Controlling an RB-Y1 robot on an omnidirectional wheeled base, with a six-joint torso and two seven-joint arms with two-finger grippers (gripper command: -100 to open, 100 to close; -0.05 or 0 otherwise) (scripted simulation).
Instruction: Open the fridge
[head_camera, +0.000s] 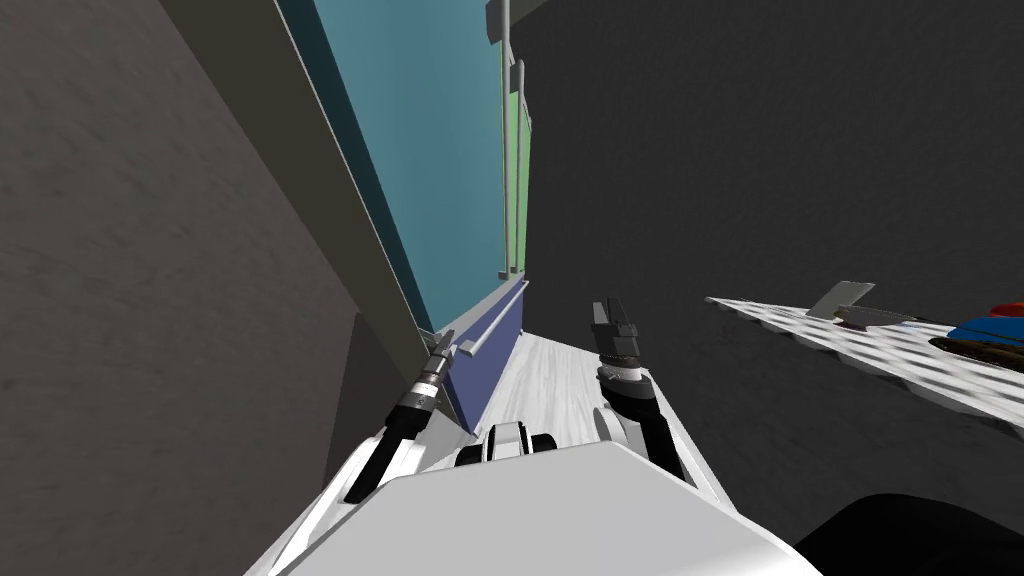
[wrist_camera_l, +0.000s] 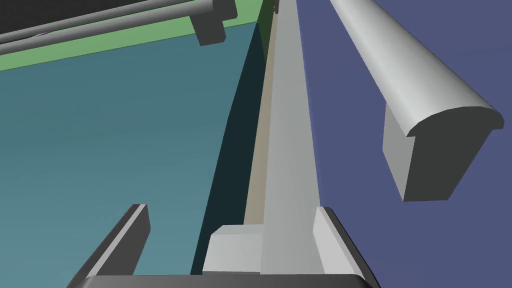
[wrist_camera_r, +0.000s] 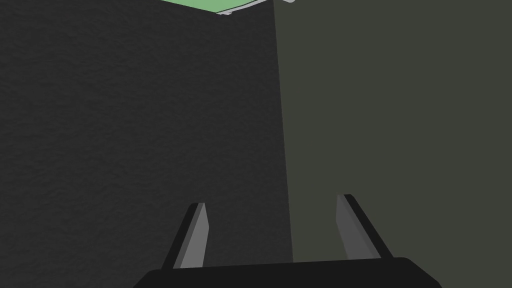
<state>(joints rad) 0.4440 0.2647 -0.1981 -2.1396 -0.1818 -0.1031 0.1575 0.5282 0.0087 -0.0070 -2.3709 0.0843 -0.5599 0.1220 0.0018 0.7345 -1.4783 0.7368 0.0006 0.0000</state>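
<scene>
Wall (head_camera: 150, 300) is on my far left, dark and grey. Next comes the fridge (head_camera: 470, 250), right in front of me. It has a big teal door (wrist_camera_l: 100, 125).

My left claw (head_camera: 441, 347) is at the bottom corner of that door. Its two fingers are spread apart and hold nothing. One finger (wrist_camera_l: 132, 235) is over the teal door. The other finger (wrist_camera_l: 330, 240) is against a grey strip (wrist_camera_l: 290, 150) that runs between the teal door and a blue drawer (wrist_camera_l: 350, 175). The drawer has a fat grey handle bar (wrist_camera_l: 400, 65), just beside my claw but not in it.

A green door (head_camera: 522, 170) sits to the right of the teal one, with long grey handles (head_camera: 508, 150) where the two meet.

My right claw (head_camera: 610, 310) hangs over the pale floor, right of the drawer. Its fingers (wrist_camera_r: 192, 235) are spread wide too, with nothing in them.

Far right is a white checked table (head_camera: 880, 345) with a blue and red thing (head_camera: 990, 330) on it.
</scene>
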